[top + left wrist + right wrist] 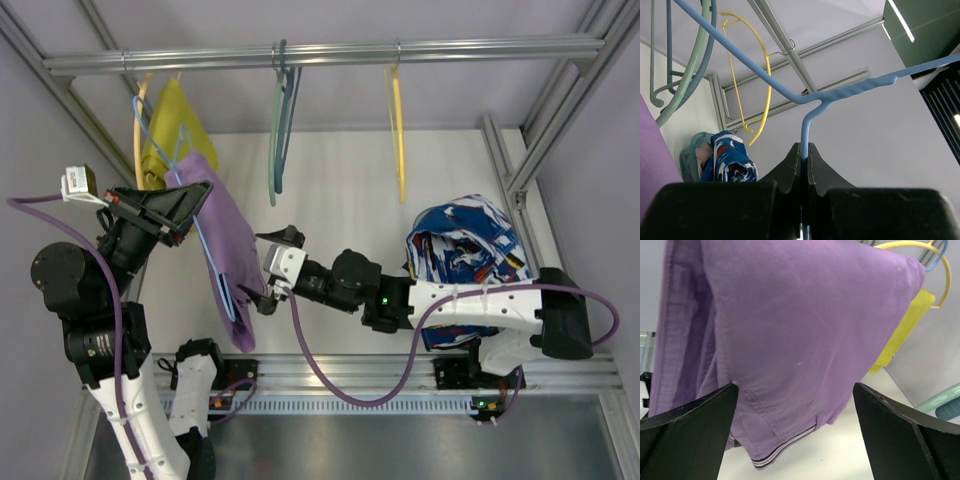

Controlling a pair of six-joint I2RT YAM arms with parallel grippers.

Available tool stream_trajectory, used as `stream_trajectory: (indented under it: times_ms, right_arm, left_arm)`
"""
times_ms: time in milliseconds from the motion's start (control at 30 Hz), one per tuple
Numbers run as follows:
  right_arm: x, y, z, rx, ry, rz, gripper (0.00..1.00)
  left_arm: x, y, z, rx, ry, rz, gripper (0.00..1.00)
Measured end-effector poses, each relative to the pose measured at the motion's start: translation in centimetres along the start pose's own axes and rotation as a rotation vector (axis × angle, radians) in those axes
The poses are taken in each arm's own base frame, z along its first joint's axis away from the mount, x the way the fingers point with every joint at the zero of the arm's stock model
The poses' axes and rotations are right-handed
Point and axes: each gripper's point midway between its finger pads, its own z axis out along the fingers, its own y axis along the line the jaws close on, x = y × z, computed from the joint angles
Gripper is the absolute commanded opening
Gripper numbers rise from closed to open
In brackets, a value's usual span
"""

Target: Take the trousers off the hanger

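White table (340, 170), trousers (790, 330) facing spread right hand (794, 390), left hand (804, 152) pinching hanger (806, 122)

Lilac trousers (790, 330), lt-blue hanger (805, 131)

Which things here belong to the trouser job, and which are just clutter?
Job: trousers; hanger; left fingers, shut on the hanger; right fingers, open by the trousers.
Lying about: teal hanger; yellow hanger; yellow garment; patterned clothes.
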Motion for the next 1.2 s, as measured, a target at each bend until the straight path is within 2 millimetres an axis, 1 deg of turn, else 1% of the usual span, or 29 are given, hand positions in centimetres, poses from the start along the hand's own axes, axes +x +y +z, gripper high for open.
stream_trajectory:
  times_ms: [233, 433, 567, 700, 833, 933, 967, 1000, 1033, 1067, 1133, 1167, 1200]
  right_arm:
    - [-0.9, 2.1, -0.1, -0.056, -0.026, -0.021, 0.99]
    - [-0.9, 2.3, -0.1, -0.062, -0.026, -0.037, 1.0]
    - [-0.4, 2.3, 0.1, -0.056, -0.013, -0.04, 0.99]
    - [0.8, 1.6, 0.5, -0.034, 0.014, -0.044, 0.99]
    - [1.7, -0.1, 1.4, 0.012, 0.038, -0.044, 0.99]
    - [1.7, -1.1, 1.9, 0.039, 0.042, -0.044, 0.97]
    - [1.7, -1.3, 2.1, 0.045, 0.041, -0.044, 0.92]
    - [1.5, -1.5, 2.3, 0.05, 0.038, -0.045, 0.9]
    - [1.5, -1.6, 2.5, 0.053, 0.037, -0.045, 0.84]
    - [1.3, -1.7, 2.7, 0.058, 0.035, -0.047, 0.81]
    - [1.0, -2.0, 3.0, 0.067, 0.029, -0.045, 0.7]
    - [0.7, -2.3, 3.2, 0.075, 0.024, -0.046, 0.51]
    - [0.7, -2.6, 3.3, 0.082, 0.022, -0.044, 0.42]
  left_arm:
    - [0.0, 0.0, 0.0, -0.001, 0.0, -0.005, 0.0]
    - [0.0, 0.0, 0.0, -0.001, 0.0, -0.005, 0.0]
    - [0.0, 0.0, 0.0, -0.001, 0.0, -0.006, 0.0]
    - [0.0, 0.0, 0.0, -0.001, 0.0, -0.008, 0.0]
    - [0.0, -0.1, 0.0, 0.0, 0.0, -0.008, 0.0]
    - [-0.1, -0.1, 0.0, 0.001, -0.005, -0.007, 0.0]
    - [-0.1, -0.2, 0.0, 0.001, -0.006, -0.007, 0.0]
    - [-0.2, -0.3, 0.1, 0.002, -0.006, -0.007, 0.0]
    - [-0.2, -0.3, 0.1, 0.003, -0.006, -0.008, 0.0]
    - [-0.2, -0.4, 0.1, 0.004, -0.006, -0.007, 0.0]
    - [-0.3, -0.4, 0.2, 0.005, -0.007, -0.007, 0.0]
    - [-0.3, -0.5, 0.2, 0.005, -0.007, -0.007, 0.0]
    - [-0.3, -0.5, 0.2, 0.005, -0.007, -0.009, 0.0]
